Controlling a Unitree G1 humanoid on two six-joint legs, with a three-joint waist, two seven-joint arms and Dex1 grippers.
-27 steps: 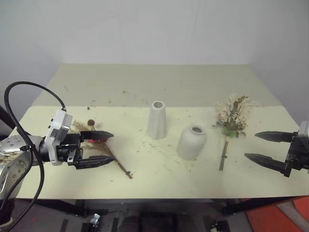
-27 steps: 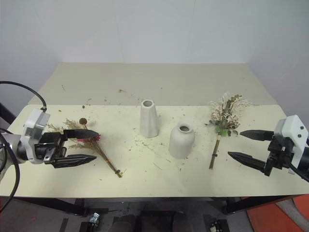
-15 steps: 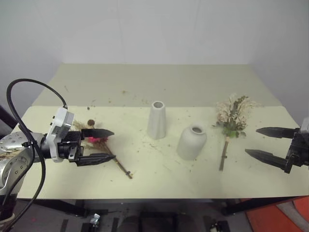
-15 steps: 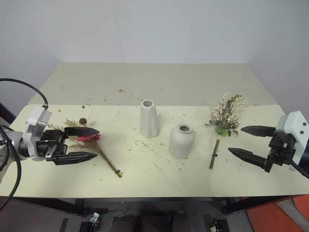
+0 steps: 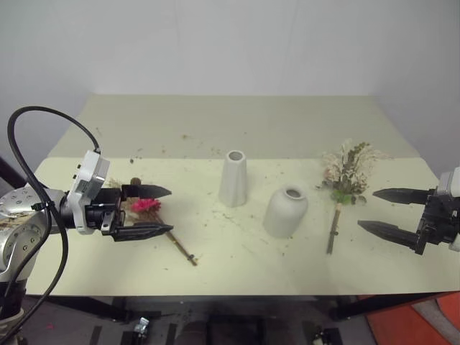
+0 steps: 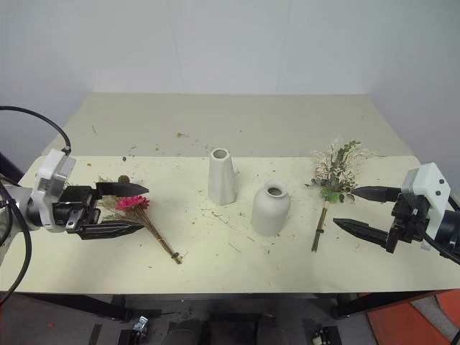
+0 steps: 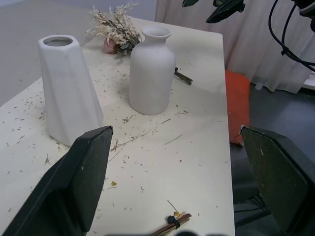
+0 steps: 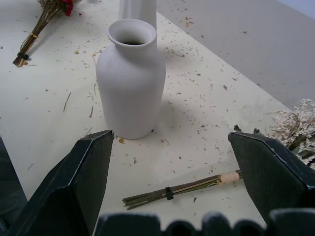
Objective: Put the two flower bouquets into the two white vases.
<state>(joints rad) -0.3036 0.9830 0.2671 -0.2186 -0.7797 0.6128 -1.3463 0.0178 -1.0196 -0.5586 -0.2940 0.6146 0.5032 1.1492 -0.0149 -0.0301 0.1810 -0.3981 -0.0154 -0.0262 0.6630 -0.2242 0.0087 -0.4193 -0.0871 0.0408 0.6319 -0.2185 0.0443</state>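
Although both arms are poised over the table [image 5: 215, 273], neither bouquet has been lifted, so the whole task remains outstanding. The pink daisy bouquet [image 6: 136, 208] lies flat near the table's left end, its stems pointing toward the front edge. The cream-white bouquet [image 6: 334, 169] lies flat toward the right end. Between them stand the tall tapered vase [image 5: 233, 178] and the shorter bell-shaped vase [image 5: 285, 211], both upright and apparently empty.

The left gripper [image 5: 147, 210] hovers with its fingers spread wide, bracketing the pink blooms without visible contact. The right gripper [image 6: 356, 210] is likewise spread and empty, just beside the cream-white bouquet's stems.

The head views show both bouquets and their placing relative to the vases. The right wrist view adds the bound stem end of the cream-white bouquet, lying between its fingers, and the dark mouth of the bell-shaped vase. The left wrist view looks across both vases and catches the tied stem tip of the pink bouquet.
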